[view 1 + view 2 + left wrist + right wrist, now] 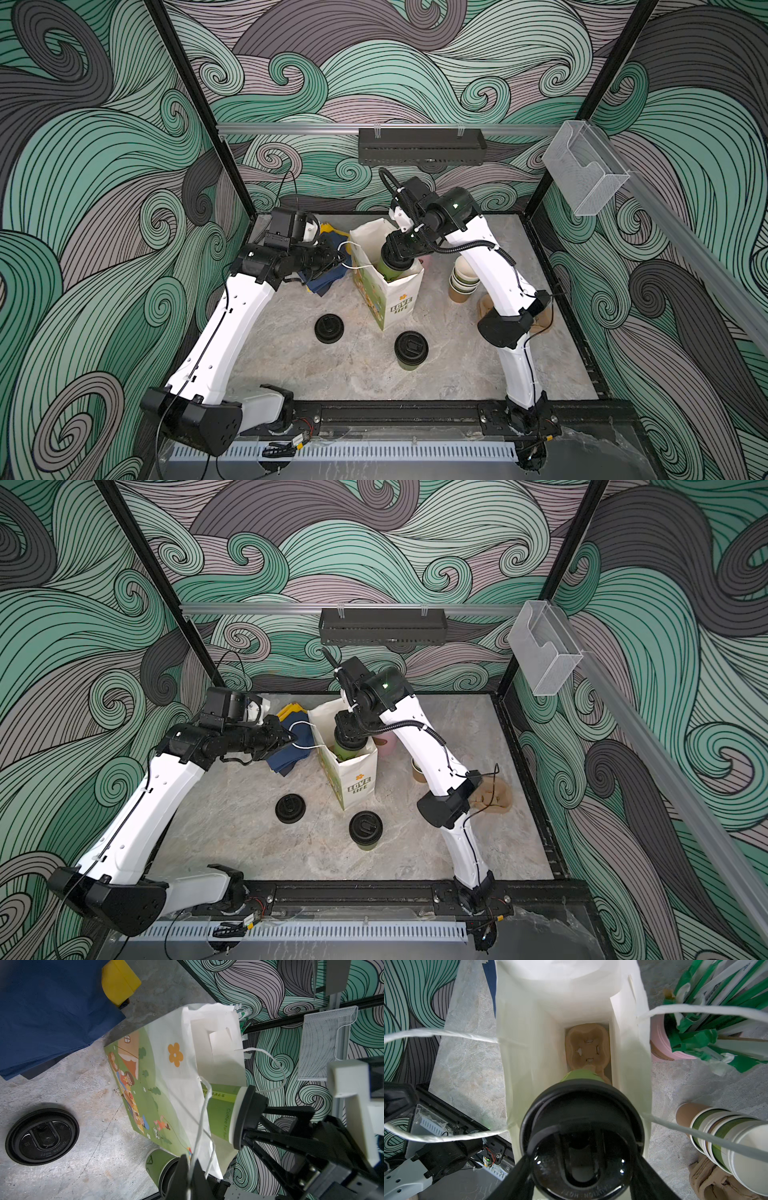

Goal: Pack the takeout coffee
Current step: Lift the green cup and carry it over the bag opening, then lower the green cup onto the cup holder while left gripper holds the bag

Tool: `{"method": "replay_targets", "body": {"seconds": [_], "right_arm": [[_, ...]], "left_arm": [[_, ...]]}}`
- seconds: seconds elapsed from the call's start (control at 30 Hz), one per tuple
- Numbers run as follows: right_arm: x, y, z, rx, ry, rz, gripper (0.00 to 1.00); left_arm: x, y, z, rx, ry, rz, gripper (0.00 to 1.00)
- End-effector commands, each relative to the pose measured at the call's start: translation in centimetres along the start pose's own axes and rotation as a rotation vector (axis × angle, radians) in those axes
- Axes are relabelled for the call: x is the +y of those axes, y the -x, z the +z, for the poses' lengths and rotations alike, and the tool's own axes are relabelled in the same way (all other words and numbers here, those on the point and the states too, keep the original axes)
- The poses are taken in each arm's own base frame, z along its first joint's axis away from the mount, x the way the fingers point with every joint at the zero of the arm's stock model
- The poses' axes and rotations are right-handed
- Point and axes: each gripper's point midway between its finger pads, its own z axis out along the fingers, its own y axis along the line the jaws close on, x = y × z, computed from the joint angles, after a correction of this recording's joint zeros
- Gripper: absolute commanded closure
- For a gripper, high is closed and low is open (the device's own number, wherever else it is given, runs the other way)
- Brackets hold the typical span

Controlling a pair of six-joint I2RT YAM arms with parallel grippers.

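Note:
A white paper bag (395,299) with a picnic print stands open mid-table. My right gripper (399,255) is shut on the black lid of one takeout coffee (388,272), an olive-green cup held upright in the bag's mouth. In the right wrist view that lid (581,1126) sits between my fingers, above a brown cup carrier (586,1047) on the bag's floor. My left gripper (192,1169) is shut on the bag's white string handle (204,1109), left of the bag. The second takeout coffee (410,351) stands lidded in front of the bag.
A loose black lid (328,328) lies front left of the bag. Blue napkins (324,278) and a yellow one lie behind my left gripper. A stack of lidless cups (463,278) and brown carriers stand to the right. A pink holder of green-wrapped straws (695,1028) is right of the bag.

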Motion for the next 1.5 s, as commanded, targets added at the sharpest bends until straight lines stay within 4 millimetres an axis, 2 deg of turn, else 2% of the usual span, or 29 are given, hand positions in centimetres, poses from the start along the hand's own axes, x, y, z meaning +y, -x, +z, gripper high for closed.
{"method": "replay_targets", "body": {"seconds": [0.0,0.33,0.6,1.07,1.47], "right_arm": [[-1.5,-4.2,0.5,0.184,-0.092,0.008,0.40],[-1.7,-4.4,3.5,0.242,-0.135,0.015,0.41],[-2.0,-5.2,4.8,0.292,-0.173,0.010,0.42],[-0.9,-6.8,3.8,0.325,-0.153,0.014,0.42],[-1.8,-6.4,5.6,0.331,-0.221,0.043,0.42]], "left_arm": [[0.0,0.0,0.1,0.008,-0.012,0.009,0.91],[0.0,-0.2,0.0,0.013,-0.013,0.007,0.93],[0.1,-0.3,0.1,0.020,-0.010,0.004,0.93],[0.1,-0.5,0.2,0.034,-0.013,0.000,0.93],[0.3,-0.8,0.2,0.039,-0.011,-0.005,0.93]]}}
